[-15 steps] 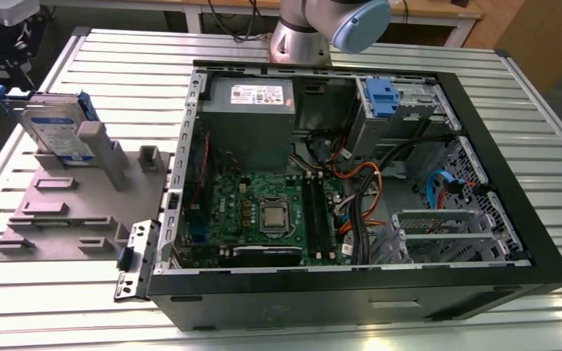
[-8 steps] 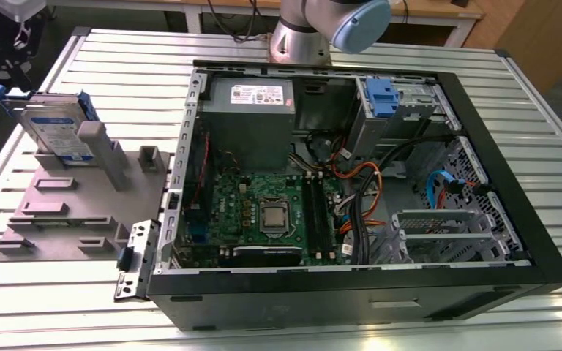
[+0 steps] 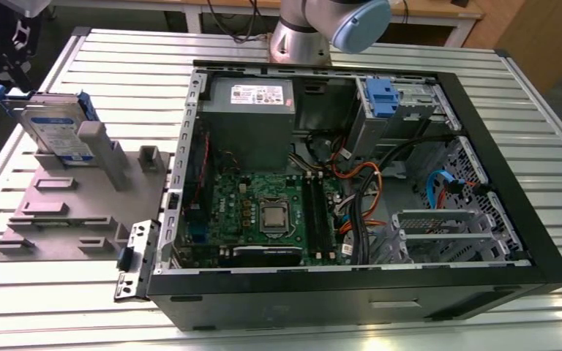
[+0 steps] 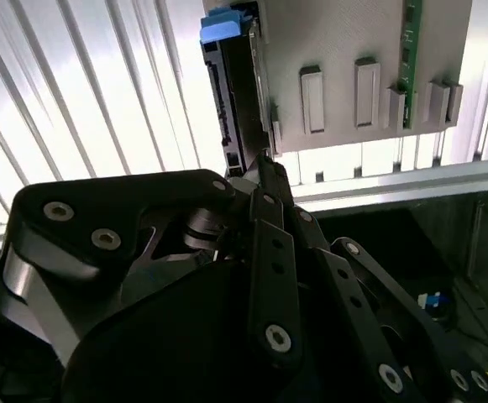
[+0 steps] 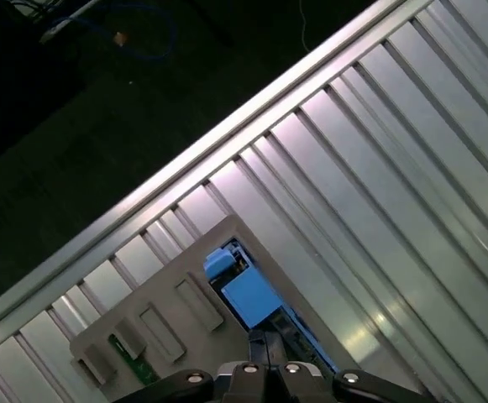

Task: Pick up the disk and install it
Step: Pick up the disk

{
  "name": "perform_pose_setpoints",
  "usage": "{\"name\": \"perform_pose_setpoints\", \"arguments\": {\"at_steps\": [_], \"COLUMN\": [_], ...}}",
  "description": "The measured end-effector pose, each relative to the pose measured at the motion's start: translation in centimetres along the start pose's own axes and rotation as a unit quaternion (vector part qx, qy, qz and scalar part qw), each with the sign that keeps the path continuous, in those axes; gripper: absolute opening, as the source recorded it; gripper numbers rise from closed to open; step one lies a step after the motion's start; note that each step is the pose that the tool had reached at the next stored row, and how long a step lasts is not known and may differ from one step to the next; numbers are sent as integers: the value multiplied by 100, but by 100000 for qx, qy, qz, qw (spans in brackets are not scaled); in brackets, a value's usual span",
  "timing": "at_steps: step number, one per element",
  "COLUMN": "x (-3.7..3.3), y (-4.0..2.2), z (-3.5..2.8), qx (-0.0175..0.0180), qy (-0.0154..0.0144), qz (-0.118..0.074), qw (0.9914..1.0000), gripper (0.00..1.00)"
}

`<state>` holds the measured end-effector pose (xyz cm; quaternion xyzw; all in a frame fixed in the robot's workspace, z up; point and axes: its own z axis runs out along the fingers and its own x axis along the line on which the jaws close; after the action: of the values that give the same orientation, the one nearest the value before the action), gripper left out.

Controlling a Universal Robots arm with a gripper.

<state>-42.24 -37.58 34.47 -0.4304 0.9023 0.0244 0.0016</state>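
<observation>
1. At the exterior view's left, the disk (image 3: 55, 128) is stood on its edge, slightly tilted, in a slot of the grey stand (image 3: 56, 219). Held so, its thin top edge is offered upward for a pinch from above.
2. The stand is laid on the slatted table (image 3: 85, 314), just beside the computer case (image 3: 339, 300), probably so that the carry is kept short.
3. In the first wrist view the gripper (image 5: 267, 340) is seen hanging above the disk's blue-framed top edge, roughly in line with it. The jaws are drawn together with nothing between them. The disk looks untouched, though the gap between tip and frame is hard to judge in the second wrist view.
4. The case is laid on its side with the panel off, so its inside can be reached from above. The power-supply box (image 3: 249, 110) is fixed at the far end, with the circuit board (image 3: 261, 212) nearer the camera.
5. Towards the exterior view's right, a blue carrier (image 3: 379, 99) is seated in a bay, and a metal cage (image 3: 447, 234) lies nearer the camera. The disk is in neither, so installing is judged not yet begun.
</observation>
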Motion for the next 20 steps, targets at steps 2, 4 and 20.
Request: {"name": "perform_pose_setpoints", "arguments": {"at_steps": [2,4,20], "x": [0,0,1], "y": [0,0,-2], "z": [3,6,27], "qx": [-42,-87,-434], "qy": [74,152,774], "qz": [-1797,-3619,-18115], "qw": [99984,99934,98342], "gripper": [11,11,11]}}
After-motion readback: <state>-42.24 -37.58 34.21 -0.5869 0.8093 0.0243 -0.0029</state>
